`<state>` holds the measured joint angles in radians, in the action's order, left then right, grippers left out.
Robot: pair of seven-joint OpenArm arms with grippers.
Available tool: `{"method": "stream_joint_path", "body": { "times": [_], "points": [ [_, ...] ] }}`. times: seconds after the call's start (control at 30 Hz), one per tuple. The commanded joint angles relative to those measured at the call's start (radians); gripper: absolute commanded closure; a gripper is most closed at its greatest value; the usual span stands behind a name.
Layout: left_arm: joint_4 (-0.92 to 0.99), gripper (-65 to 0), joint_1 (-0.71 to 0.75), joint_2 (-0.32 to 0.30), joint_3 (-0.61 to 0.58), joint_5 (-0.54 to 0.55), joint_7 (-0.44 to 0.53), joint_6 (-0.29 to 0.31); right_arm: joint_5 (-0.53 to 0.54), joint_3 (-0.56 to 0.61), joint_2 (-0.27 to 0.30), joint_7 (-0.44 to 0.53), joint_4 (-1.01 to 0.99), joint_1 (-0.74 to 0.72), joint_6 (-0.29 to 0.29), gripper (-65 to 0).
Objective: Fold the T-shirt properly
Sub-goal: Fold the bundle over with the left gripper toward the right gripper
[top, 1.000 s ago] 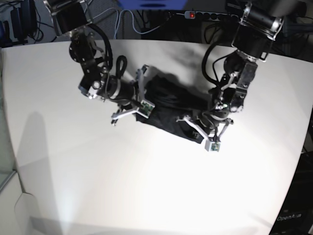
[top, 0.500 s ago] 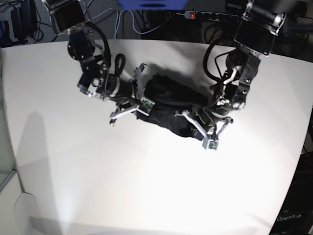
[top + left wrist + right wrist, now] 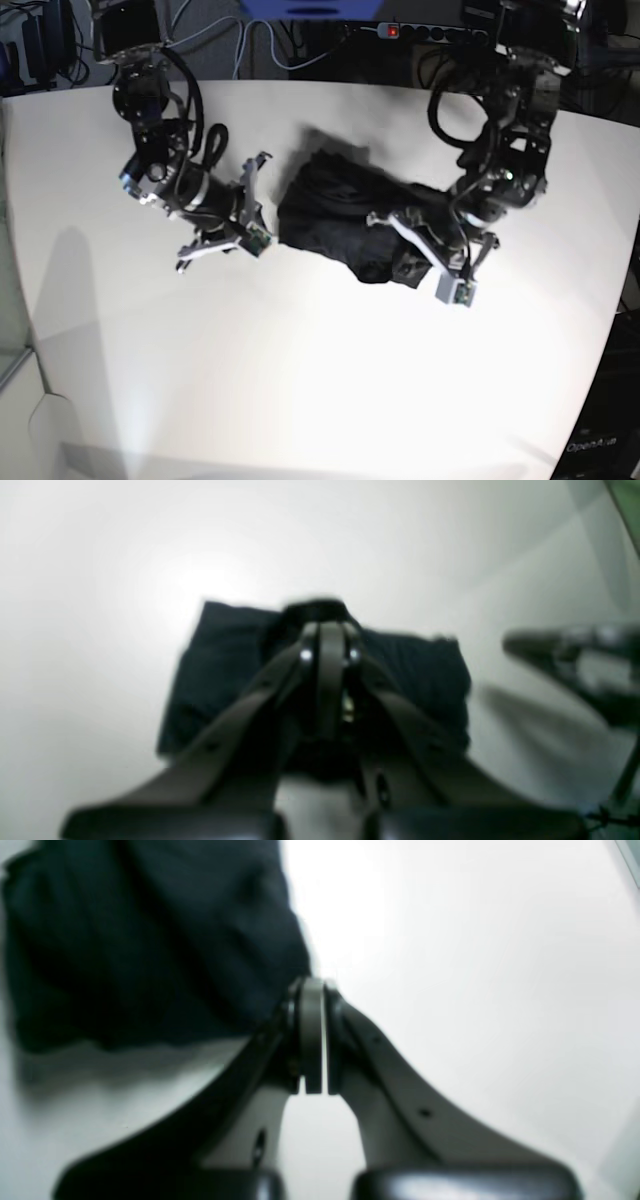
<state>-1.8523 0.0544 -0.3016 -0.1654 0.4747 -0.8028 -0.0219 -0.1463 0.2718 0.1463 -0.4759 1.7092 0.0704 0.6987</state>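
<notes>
Black T-shirt [image 3: 340, 215], seemingly bunched; two tools

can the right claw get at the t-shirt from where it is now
Probably yes. The right claw, shut and empty, sits just beside the T-shirt edge, with only bare table between them. It would need to open first.

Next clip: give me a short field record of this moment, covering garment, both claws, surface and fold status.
garment: black T-shirt, bunched in a rumpled heap, not flat
surface: white table
left claw: shut, tips over the shirt; whether fabric is pinched cannot be told
right claw: shut, nothing between the tips, beside the shirt's edge
background: power strip behind the table's far edge
fold status: no neat fold visible; shirt looks crumpled
</notes>
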Motion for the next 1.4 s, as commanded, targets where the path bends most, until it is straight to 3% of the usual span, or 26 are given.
{"method": "stream_joint_path", "body": {
  "times": [0.0,0.2,0.4,0.57,0.9,0.97,1.13,1.37],
  "points": [
    [-0.036,-0.8,0.02,-0.009,0.016,-0.001,0.015,0.004,0.007,-0.019,0.002,0.019,0.018,-0.005,-0.001,-0.4],
    [-0.039,-0.8,0.146,-0.043,0.023,-0.006,0.023,0.004,0.007,-0.087,0.022,0.021,-0.01,-0.004,-0.001,-0.1],
    [0.099,-0.8,0.155,-0.034,0.074,-0.008,0.024,0.004,0.007,-0.09,0.031,0.022,-0.004,0.016,-0.001,-0.1],
    [0.201,-0.8,0.075,-0.024,0.069,-0.004,0.026,0.004,0.007,-0.09,0.031,0.022,-0.002,0.042,-0.001,-0.1],
    [0.477,-0.8,-0.175,0.101,0.065,-0.006,0.029,0.006,0.007,-0.09,0.028,0.022,-0.008,0.105,-0.001,-0.1],
    [0.524,-0.8,-0.219,0.126,0.05,-0.006,0.069,0.006,0.007,-0.09,0.026,0.022,-0.008,0.118,-0.001,-0.1],
    [0.621,-0.8,-0.316,0.149,-0.119,0.0,0.225,0.006,0.007,-0.09,0.025,0.022,-0.01,0.142,-0.001,-0.1],
    [0.573,-0.8,-0.331,0.169,-0.15,0.003,0.242,0.003,0.007,-0.09,0.025,0.022,-0.011,0.15,-0.001,-0.4]
  ]
}}
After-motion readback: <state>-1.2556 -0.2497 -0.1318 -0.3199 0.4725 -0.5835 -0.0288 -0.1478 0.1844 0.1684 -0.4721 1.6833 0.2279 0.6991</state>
